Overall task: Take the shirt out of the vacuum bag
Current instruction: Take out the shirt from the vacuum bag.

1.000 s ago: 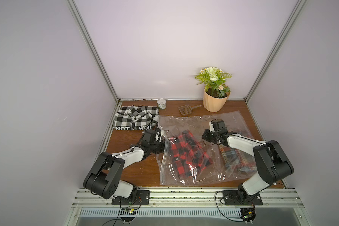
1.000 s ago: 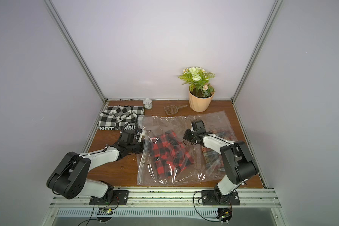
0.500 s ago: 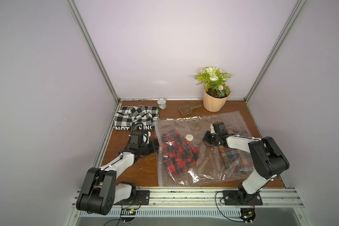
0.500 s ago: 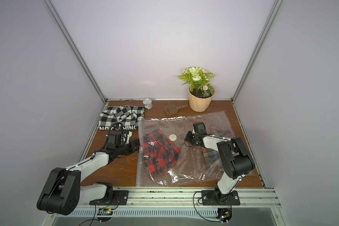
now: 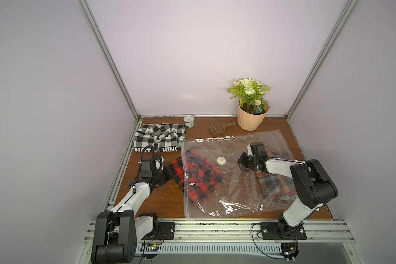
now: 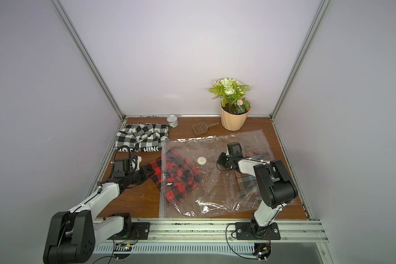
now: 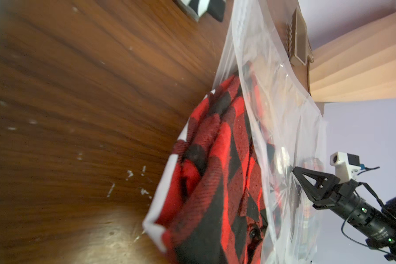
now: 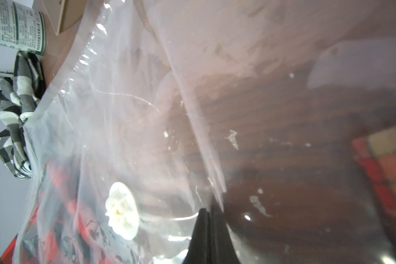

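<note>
– Left gripper [image 5: 167, 174] clamps the red-and-black checked flannel shirt [image 5: 178, 170], partly out of the clear crinkly plastic vacuum bag [image 5: 238, 192].
– I'd pull low, leftward; right gripper [image 5: 241, 160] pinches the bag, anchoring it.

Open passage lies over the bare counter [image 5: 162, 202] at front left. The back edge is crowded — black-and-white shirt [image 5: 158, 139], can [image 5: 189, 121], scoop [image 5: 217, 128], flowerpot [image 5: 252, 120] — while the vacuum bag [image 5: 238, 194], red shirt [image 5: 177, 169] spilling from its mouth, covers middle and right.
</note>
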